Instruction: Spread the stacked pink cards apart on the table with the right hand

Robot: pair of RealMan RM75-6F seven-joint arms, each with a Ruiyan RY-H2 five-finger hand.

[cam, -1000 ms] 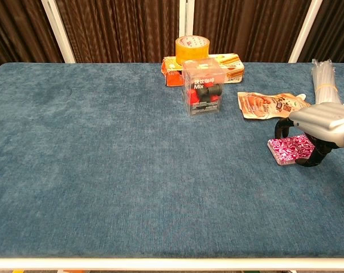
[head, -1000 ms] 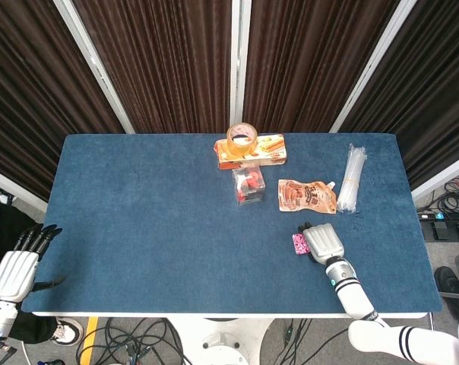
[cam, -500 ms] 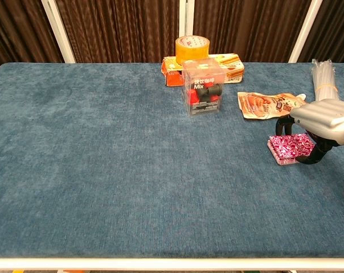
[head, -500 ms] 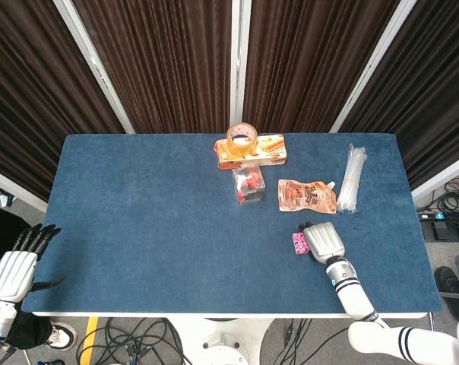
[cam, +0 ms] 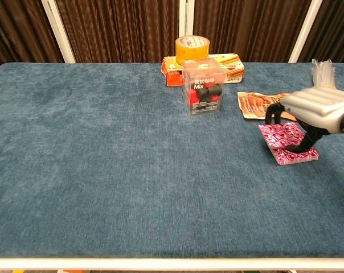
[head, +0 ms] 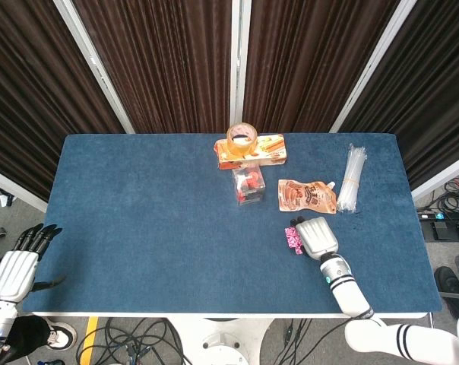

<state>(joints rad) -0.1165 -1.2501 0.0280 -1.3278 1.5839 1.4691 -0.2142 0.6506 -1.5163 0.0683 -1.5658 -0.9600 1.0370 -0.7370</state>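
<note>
The pink patterned cards [cam: 285, 143] lie on the blue table [cam: 115, 170] at the right, the top one lifted off the rest; in the head view only their left end [head: 292, 237] shows. My right hand [cam: 311, 111] [head: 318, 237] is palm down over them, its dark fingertips [cam: 293, 147] gripping the top card. My left hand [head: 18, 261] hangs open off the table's front left corner, holding nothing, and appears only in the head view.
An orange snack pouch [cam: 264, 104] lies just behind the cards. A clear box with red and black contents [cam: 203, 88], an orange carton [cam: 209, 67] with a tape roll [cam: 192, 46] on it, and a bundle of clear straws [head: 352, 176] stand further back.
My right hand has slid left and away from me, lifting the top card with it. The top card is now tilted above the stack. The left hand has stayed put.
</note>
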